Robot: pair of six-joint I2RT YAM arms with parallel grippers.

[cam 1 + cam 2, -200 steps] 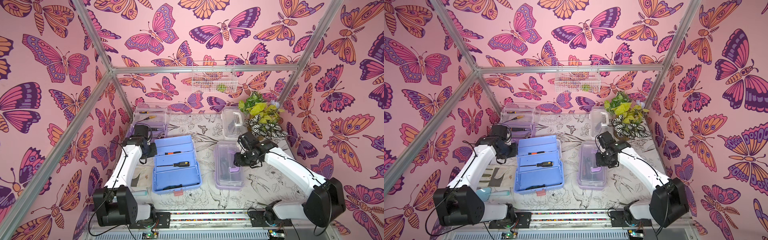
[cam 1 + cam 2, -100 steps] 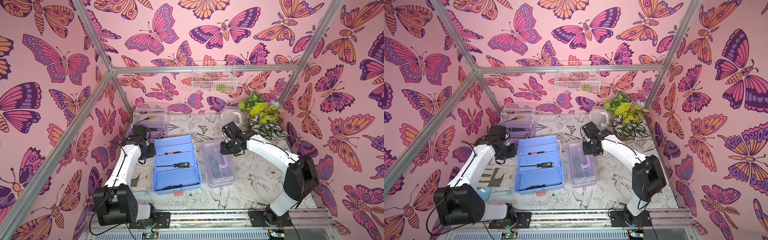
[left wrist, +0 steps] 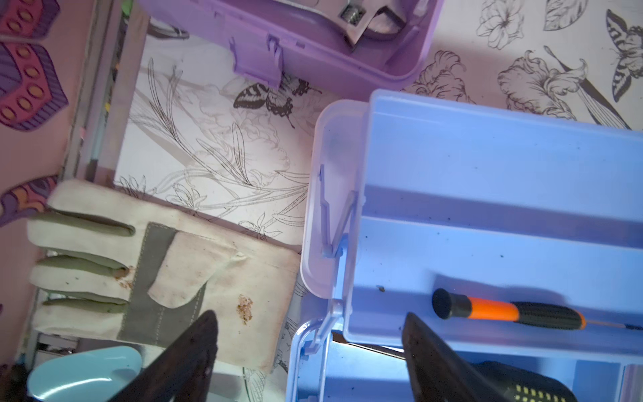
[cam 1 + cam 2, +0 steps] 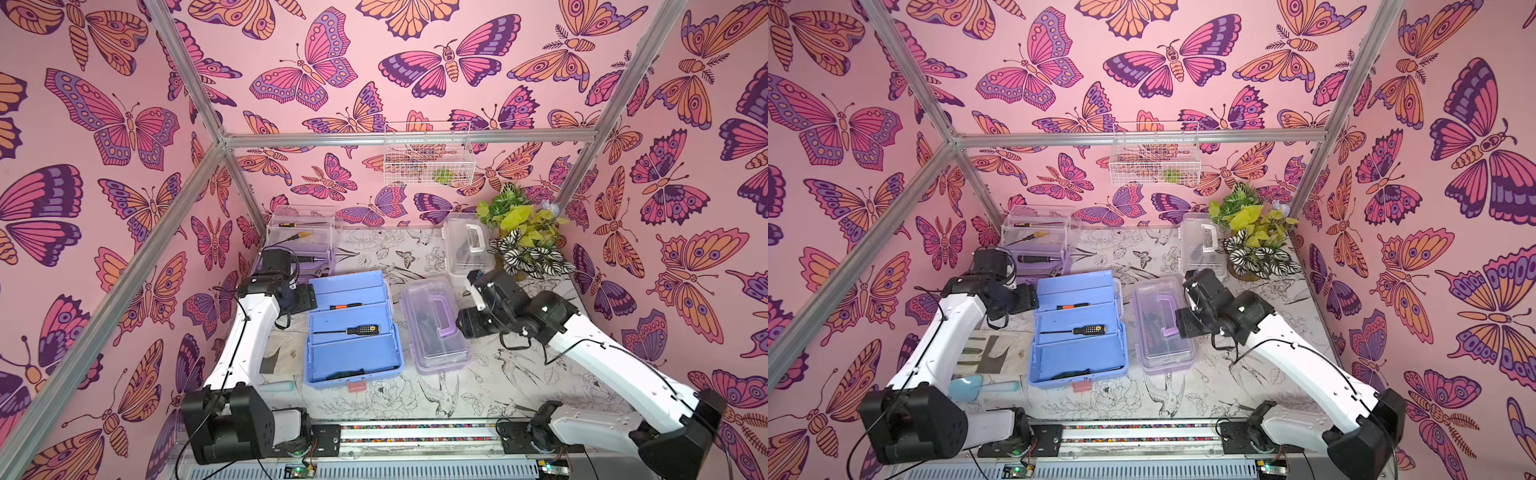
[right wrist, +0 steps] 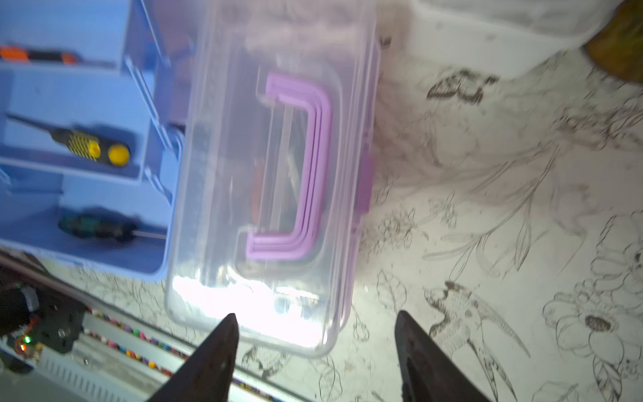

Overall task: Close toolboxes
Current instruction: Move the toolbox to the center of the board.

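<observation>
Two wide-open, empty claws flank the open blue plastic toolbox (image 4: 353,328).
The left gripper (image 3: 309,315) hangs over its left edge. The right gripper (image 5: 315,315) hangs by the lid-down clear-lidded lilac case (image 4: 434,324) just right of it. The open lilac case (image 4: 299,245) stands behind it, and the white clear-lidded case (image 4: 465,249) stands behind and right.

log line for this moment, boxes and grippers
blue toolbox open | front lilac toolbox lid down | rear lilac toolbox open | left gripper open | right gripper open, empty
</observation>
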